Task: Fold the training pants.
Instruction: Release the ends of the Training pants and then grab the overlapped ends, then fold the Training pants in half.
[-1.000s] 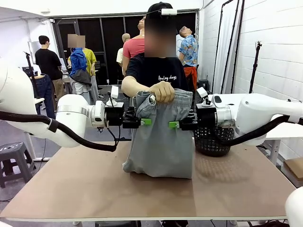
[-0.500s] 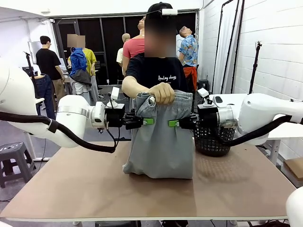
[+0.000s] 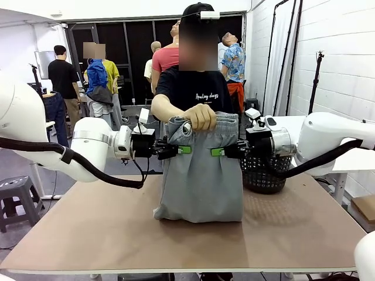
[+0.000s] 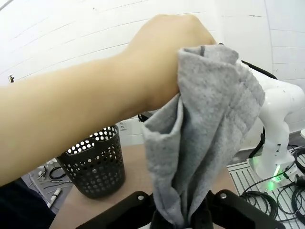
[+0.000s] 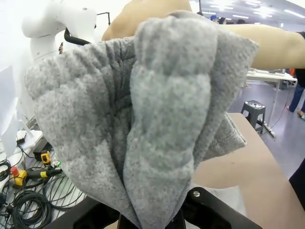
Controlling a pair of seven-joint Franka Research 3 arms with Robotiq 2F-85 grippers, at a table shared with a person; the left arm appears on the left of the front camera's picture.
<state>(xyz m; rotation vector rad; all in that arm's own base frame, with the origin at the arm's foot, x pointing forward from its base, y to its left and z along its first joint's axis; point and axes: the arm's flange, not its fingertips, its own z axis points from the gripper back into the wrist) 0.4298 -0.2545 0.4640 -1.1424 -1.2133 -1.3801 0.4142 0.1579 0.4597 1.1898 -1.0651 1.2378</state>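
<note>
Over the tabletop [image 3: 88, 234], pants [image 3: 199, 175] hang from a person's hand [image 3: 200, 116] at the waistband, bottom resting on it, both jaws clamped on the side edges: likely soft, light, floppy, so hold near waistband corners.

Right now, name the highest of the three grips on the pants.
The person's hand, at the waistband's top. The left gripper and right gripper have jaws shut on the training pants lower, either side.

A black mesh basket [image 3: 262, 175] stands upright on the far right part of the brown bench [image 3: 304, 234]. A grey stool [image 3: 16, 190] sits on the floor to the bench's left. Bystanders [image 3: 60, 73] stand farther back.
</note>
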